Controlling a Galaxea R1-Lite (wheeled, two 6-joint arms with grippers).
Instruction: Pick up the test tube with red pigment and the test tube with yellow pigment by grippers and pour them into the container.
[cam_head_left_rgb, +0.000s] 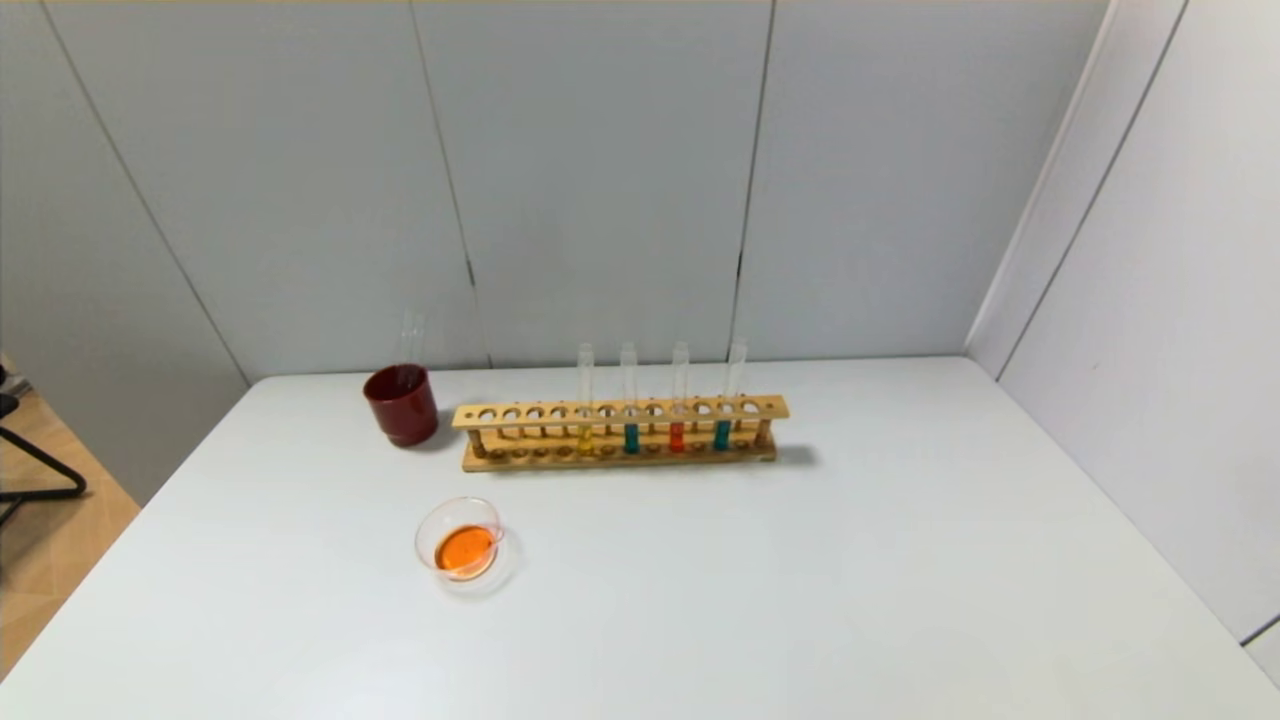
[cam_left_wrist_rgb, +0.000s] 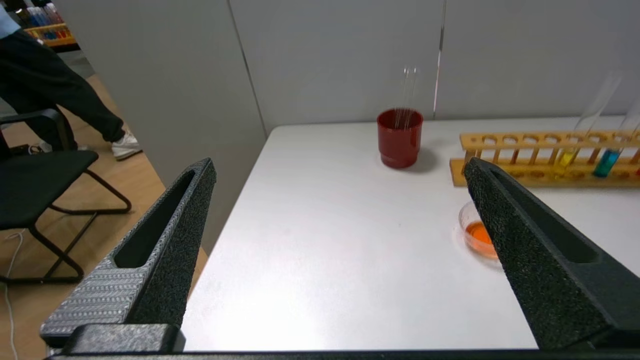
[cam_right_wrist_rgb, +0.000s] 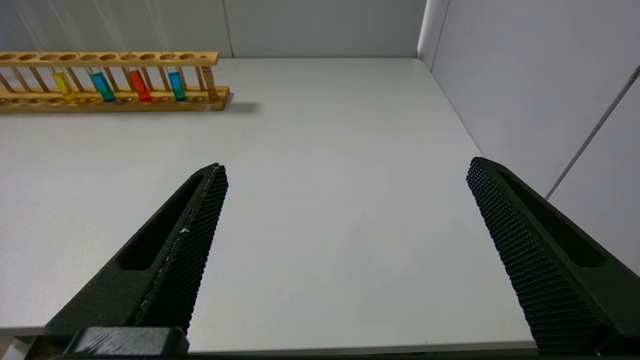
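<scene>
Grey wall panels closed off the far side of the white table before me. Toward the back stood the wooden rack, holding four upright tubes: the test tube with yellow pigment at its left, then a teal tube, the test tube with red pigment, and another teal tube. Left of the rack sat the dark red cup with empty glass tubes standing in it. Nearer me, well apart from the rack, the container held orange liquid. My left gripper hung spread wide at the table's near left edge, holding nothing. My right gripper hung released over the near right edge, equally bare.
</scene>
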